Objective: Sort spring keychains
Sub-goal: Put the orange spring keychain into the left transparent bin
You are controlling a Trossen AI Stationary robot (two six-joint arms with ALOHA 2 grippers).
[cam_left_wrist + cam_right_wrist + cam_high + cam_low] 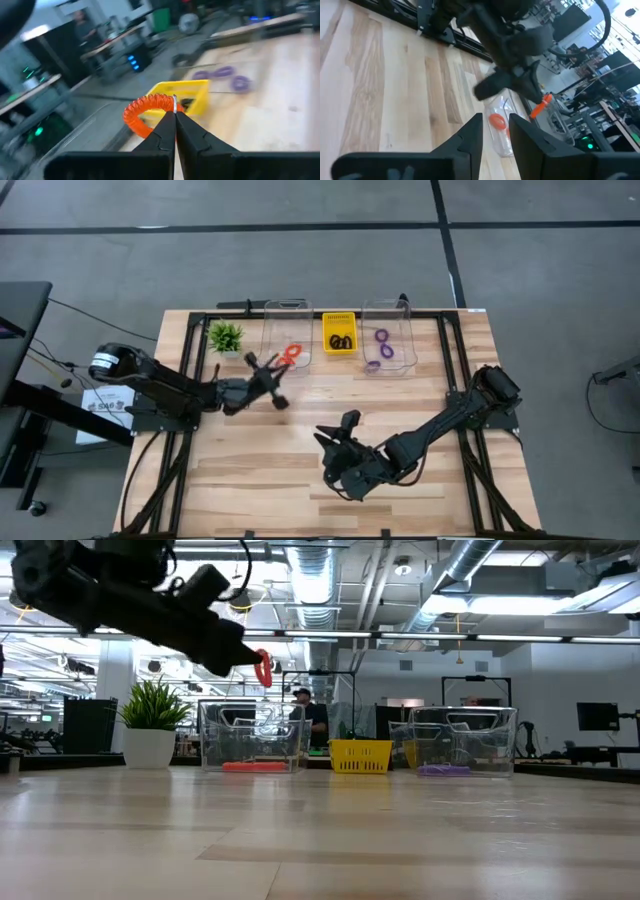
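Red coiled spring keychain [148, 113] hangs clamped in left gripper [283, 365] jaws above the desk's [250, 460] eleven-o'clock clear bin [287, 335]; right gripper [333, 438] jaws apart.

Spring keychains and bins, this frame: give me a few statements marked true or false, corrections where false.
1. The left gripper is shut on a red keychain. True.
2. That red keychain lies on the table. False: in the low view it hangs in the air, above the left clear bin.
3. The yellow basket holds black keychains. True.
4. The purple keychains are in the yellow basket. False: they lie in the right clear bin.
5. The right gripper holds a keychain. False: its jaws are apart and hold nothing.
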